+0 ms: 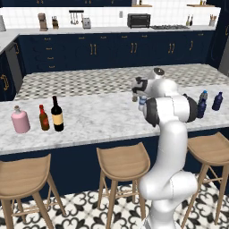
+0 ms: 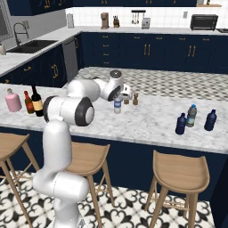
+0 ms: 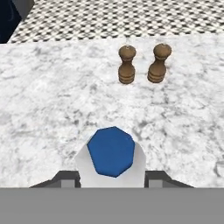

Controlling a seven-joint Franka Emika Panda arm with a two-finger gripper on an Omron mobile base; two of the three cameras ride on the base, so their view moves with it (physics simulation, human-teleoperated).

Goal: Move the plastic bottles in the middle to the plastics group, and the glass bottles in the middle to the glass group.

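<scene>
Gripper (image 3: 112, 175) is closed around a clear bottle (image 2: 117, 106) with a blue cap (image 3: 111, 151), one finger (image 3: 65, 179) on each side of its body, at the middle of the marble desk (image 2: 147, 118). Whether the bottle stands on the desk or is lifted just off it, cannot tell.

Just beyond the gripper, two brown wooden shakers (image 3: 127, 65) stand side by side on the desk, close to each other, a little apart from the held bottle; they are the nearest obstacles on the far side.

Left end of the desk: pink jug (image 1: 20, 120) with a stopper, small brown bottle (image 1: 43, 118) with red top, tall black wine bottle (image 1: 57, 114) with yellowish label, all in a row, close together, upright.

Right end of the desk: dark blue bottle (image 2: 181, 124), clear greyish bottle (image 2: 191, 116) just behind it, another dark blue bottle (image 2: 210, 120) a bit to the right, all upright, well apart from the gripper.

Open marble lies between the held bottle and either group. Wooden stools (image 1: 124, 163) line the near side of the desk.
</scene>
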